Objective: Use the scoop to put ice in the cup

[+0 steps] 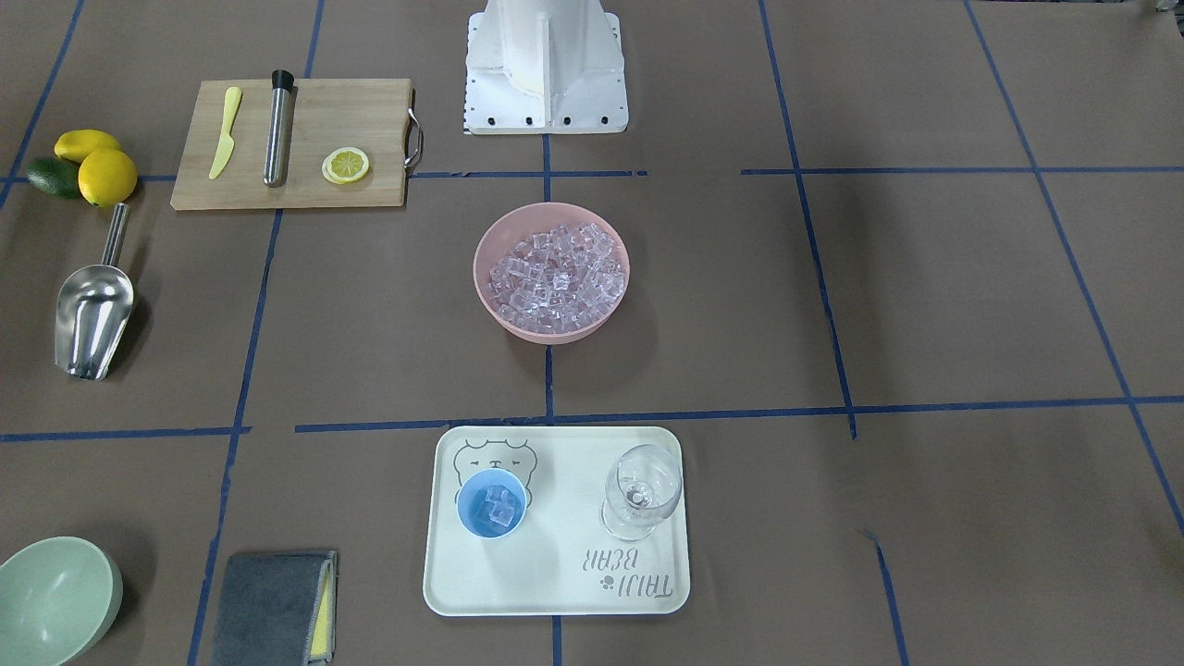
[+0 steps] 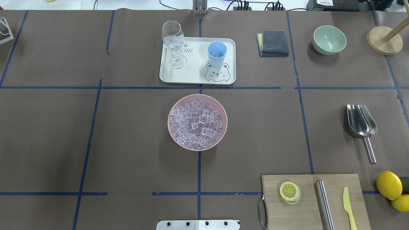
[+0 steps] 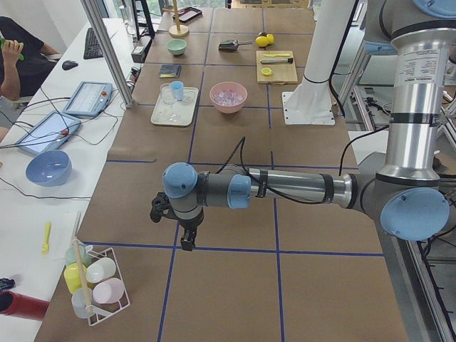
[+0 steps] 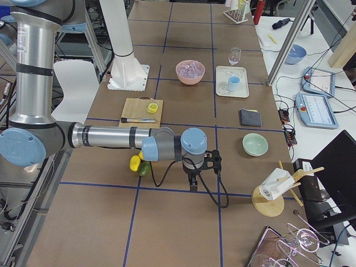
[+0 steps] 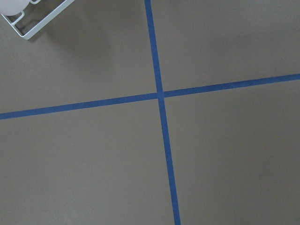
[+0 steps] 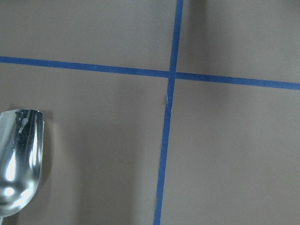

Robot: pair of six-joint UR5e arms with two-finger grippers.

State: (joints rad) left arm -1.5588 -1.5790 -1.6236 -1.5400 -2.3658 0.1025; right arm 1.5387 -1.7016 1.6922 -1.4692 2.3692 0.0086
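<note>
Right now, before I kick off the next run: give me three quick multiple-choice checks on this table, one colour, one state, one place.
1. What colour is the bowl holding the ice?
A. green
B. pink
C. white

2. How is the cup?
A. upright, some ice inside
B. upright, empty
C. tipped over

3. Where is the scoop?
A. in the bowl
B. in the cup
C. flat on the table near the cutting board

Answers:
1 B: the overhead view shows a pink rim around the ice.
2 A: the front view looks down on ice inside it.
3 C: it lies empty on the brown paper, handle towards the board.
</note>
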